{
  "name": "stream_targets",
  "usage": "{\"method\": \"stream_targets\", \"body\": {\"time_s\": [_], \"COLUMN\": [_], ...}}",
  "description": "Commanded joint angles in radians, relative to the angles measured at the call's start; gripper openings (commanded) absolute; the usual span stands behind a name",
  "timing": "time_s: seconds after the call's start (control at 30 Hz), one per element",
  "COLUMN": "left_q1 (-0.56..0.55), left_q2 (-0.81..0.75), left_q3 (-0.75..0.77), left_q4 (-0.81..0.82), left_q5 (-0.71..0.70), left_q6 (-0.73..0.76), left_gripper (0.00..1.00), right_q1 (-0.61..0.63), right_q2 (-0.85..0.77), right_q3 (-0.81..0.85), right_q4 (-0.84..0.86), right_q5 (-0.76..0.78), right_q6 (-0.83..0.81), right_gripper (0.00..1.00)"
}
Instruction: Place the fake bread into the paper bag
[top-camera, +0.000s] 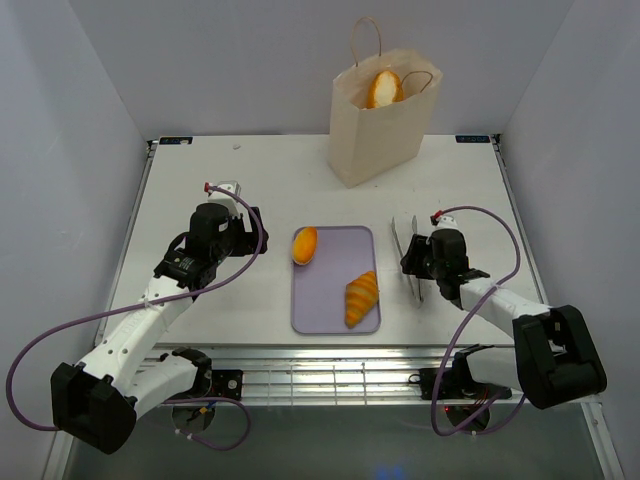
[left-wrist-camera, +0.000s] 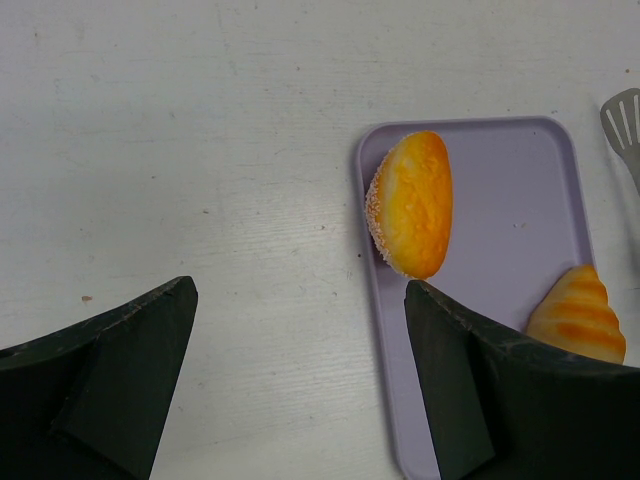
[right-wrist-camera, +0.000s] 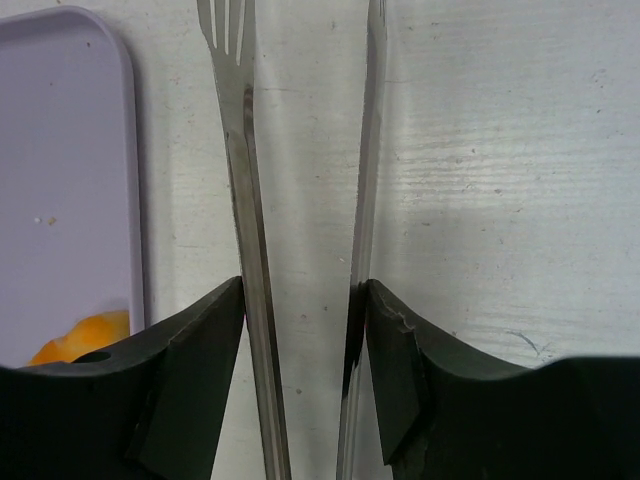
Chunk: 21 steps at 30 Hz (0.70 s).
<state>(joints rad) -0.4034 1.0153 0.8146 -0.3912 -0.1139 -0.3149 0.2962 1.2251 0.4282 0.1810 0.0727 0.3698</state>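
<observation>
Your right gripper (right-wrist-camera: 305, 290) clasps metal tongs (right-wrist-camera: 243, 180), one arm against each finger. Your left gripper (left-wrist-camera: 300, 290) hangs spread, holding nothing. At top centre, one loaf (top-camera: 383, 88) sits in the paper bag (top-camera: 375, 145). Mid-frame, an oval roll (top-camera: 305, 244) and a croissant (top-camera: 362, 297) lie on the lilac tray (top-camera: 330, 300).

One bread (top-camera: 383, 88) in the paper bag (top-camera: 375, 140) at the back; roll (top-camera: 305, 244) and croissant (top-camera: 361, 297) on the tray (top-camera: 335, 310); tongs (top-camera: 411, 255) right of it.

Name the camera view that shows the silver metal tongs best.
The right wrist view: the silver metal tongs fill it close up, both arms and one slotted tip between the fingers. The top external view shows them small, partly under the right gripper. The left wrist view catches only a slotted tip at its right edge.
</observation>
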Motion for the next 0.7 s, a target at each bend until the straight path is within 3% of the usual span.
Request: {"method": "stream_targets", "body": {"time_s": [0.0, 0.63, 0.67], "left_q1": [-0.006, -0.006, -0.006], "left_q2": [-0.029, -0.03, -0.032], "left_q3": [0.032, 0.031, 0.032], "left_q4": [0.0, 0.002, 0.002], "left_q5": [0.014, 0.01, 0.008], "left_q6": [0.0, 0.002, 0.003], "left_gripper": [0.96, 0.96, 0.96], "right_q1": [0.004, 0.006, 0.004], "right_q2": [0.025, 0.054, 0.051], "right_q3": [0.032, 0.072, 0.076], "right_q4": [0.017, -0.038, -0.043], "right_q5": [0.012, -0.005, -0.005], "right_q6": [-0.008, -0.011, -0.012], "right_gripper": [0.57, 0.68, 0.75]}}
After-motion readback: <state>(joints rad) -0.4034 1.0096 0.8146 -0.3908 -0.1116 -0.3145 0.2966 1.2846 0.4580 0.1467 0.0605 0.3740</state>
